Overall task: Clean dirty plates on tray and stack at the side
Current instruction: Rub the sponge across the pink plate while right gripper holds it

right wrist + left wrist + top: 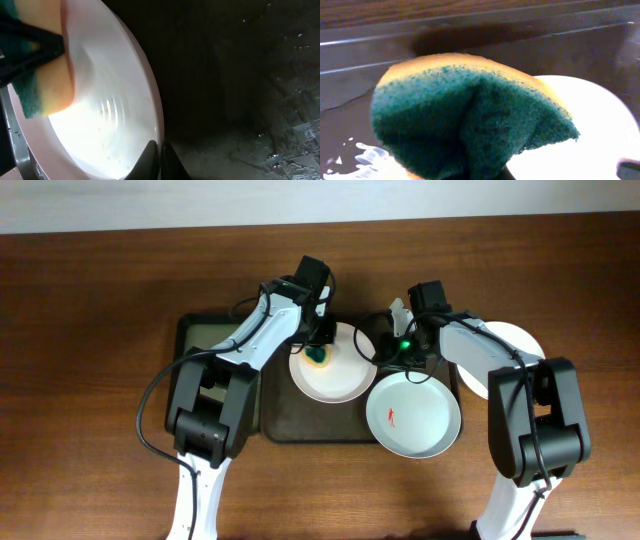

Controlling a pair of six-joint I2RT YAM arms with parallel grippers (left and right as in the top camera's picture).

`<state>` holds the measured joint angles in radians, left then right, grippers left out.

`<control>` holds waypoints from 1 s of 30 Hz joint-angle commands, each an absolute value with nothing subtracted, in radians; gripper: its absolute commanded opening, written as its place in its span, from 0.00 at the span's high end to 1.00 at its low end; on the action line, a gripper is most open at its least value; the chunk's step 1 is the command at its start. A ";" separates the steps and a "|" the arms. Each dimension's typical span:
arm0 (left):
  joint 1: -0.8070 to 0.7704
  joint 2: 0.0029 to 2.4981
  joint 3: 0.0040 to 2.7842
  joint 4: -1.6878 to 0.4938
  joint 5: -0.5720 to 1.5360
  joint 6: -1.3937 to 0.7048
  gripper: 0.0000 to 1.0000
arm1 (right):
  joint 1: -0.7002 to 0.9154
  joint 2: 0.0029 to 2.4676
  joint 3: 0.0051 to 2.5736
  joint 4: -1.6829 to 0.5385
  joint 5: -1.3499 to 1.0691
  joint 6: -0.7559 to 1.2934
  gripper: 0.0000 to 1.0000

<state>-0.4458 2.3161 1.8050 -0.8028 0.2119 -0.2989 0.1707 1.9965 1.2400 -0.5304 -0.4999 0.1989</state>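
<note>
- Left gripper [319, 343]: jaws pinched tight on a sponge [318, 358], which it holds down on the first plate [340, 383]. In the left wrist view the sponge is folded, its green scouring face toward the camera and a yellow layer along its upper edge.
- Right gripper [159, 156]: jaws drawn narrow, the two dark fingertips meeting at the rim of the first plate on its right side. The right wrist view shows the rim running in between them.
- First plate: white, inside the tray [300, 426], in its upper left part. The sponge touches the plate's upper left area. No red mark is visible on its exposed surface.
- Second plate [425, 420]: white, in front of the right gripper. Its front edge overlaps the tray's front rim and the rest lies in the tray's lower right part. It carries a small red smear [391, 417] left of its centre.
- Third plate [518, 343]: white, on the table to the right of the tray and close beside it, partly covered by the right arm.
- Tray: dark brown, rounded corners, at the table's centre. Its wet floor glistens in both wrist views.
- Black tray [205, 335]: narrower, touching or just beside the brown tray's left side, partly hidden by the left arm.
</note>
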 commanded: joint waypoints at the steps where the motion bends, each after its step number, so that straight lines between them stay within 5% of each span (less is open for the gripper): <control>1: -0.495 2.438 1.753 -0.795 0.443 -0.282 1.00 | 0.185 2.005 1.253 -0.523 -0.532 0.187 0.96; 14: -0.374 2.170 1.846 -0.783 0.565 -0.256 1.00 | 0.185 2.005 1.253 -0.523 -0.531 0.187 0.96; 25: -0.120 1.861 1.833 -1.341 -0.128 -0.286 0.99 | 0.185 2.005 1.253 -0.523 -0.531 0.187 0.96; 30: -0.104 1.865 1.626 -1.188 -0.155 -0.288 0.97 | 0.185 2.005 1.253 -0.524 -0.531 0.187 0.96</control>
